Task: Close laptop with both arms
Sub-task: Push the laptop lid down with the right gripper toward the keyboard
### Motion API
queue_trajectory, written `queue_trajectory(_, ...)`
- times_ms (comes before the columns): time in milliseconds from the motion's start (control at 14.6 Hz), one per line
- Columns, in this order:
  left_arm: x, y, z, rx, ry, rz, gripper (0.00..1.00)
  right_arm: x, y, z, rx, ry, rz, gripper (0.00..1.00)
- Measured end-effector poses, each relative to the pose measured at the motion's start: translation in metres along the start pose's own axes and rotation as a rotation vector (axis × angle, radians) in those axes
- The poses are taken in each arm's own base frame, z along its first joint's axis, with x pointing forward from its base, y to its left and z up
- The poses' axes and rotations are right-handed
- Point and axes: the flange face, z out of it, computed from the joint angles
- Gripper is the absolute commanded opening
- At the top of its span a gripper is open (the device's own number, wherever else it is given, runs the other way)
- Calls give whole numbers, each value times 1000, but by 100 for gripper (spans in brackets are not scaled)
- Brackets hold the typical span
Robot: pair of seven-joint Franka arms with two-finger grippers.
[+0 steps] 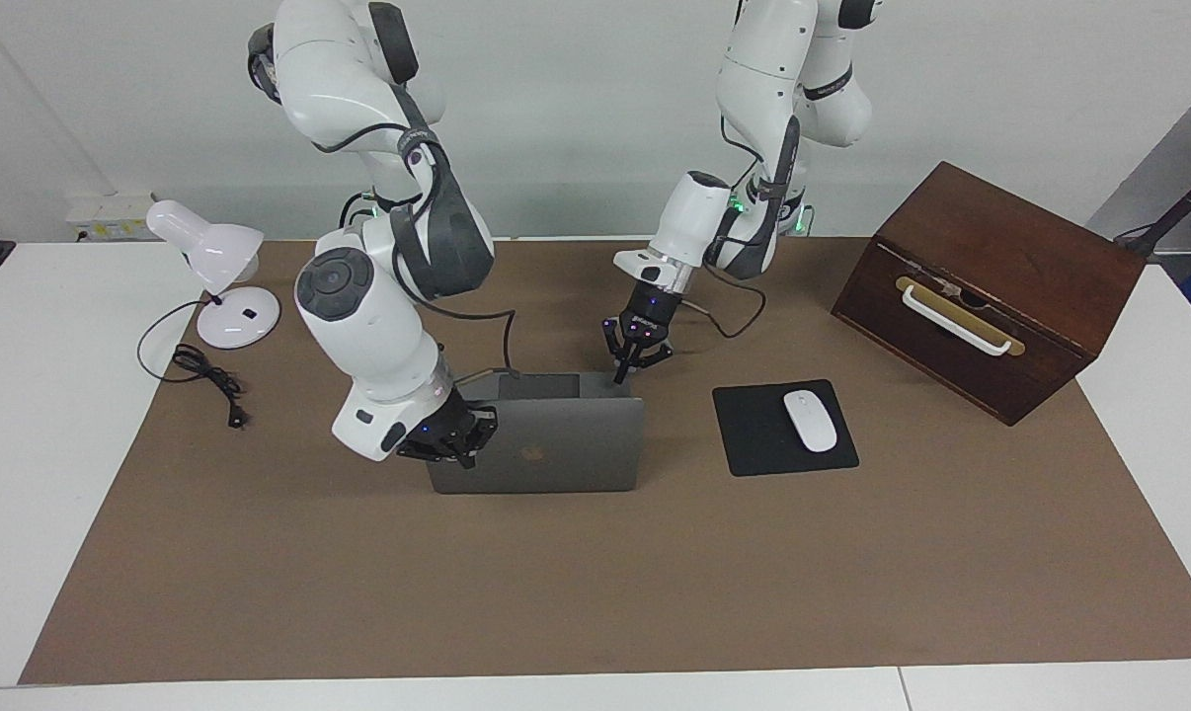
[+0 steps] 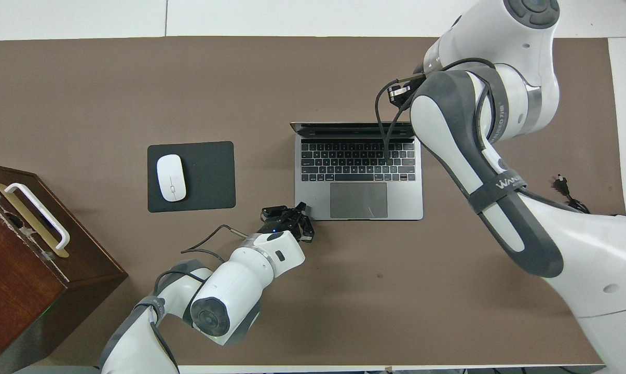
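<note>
The silver-grey laptop (image 1: 556,449) stands open on the brown mat, its lid upright and the logo side facing away from the robots. The keyboard (image 2: 358,161) shows from above. My right gripper (image 1: 460,456) is shut and sits high against the lid's outer face, at the edge toward the right arm's end. In the overhead view that gripper is partly hidden under its own arm. My left gripper (image 1: 621,373) (image 2: 299,208) is shut and points down just over the base's corner nearest the robots, toward the left arm's end.
A black mouse pad (image 1: 754,434) with a white mouse (image 1: 811,420) lies beside the laptop toward the left arm's end. A brown wooden box (image 1: 1000,267) with a white handle stands past it. A white desk lamp (image 1: 210,257) and its cable sit at the right arm's end.
</note>
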Motion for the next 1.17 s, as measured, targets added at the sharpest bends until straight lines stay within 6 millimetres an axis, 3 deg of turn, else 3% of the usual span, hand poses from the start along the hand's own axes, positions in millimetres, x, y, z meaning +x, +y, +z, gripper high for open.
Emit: queue_trajectory(1168,-1,2,2,-2,-1,94,0,-20,-14,43,10,-114,-1,0)
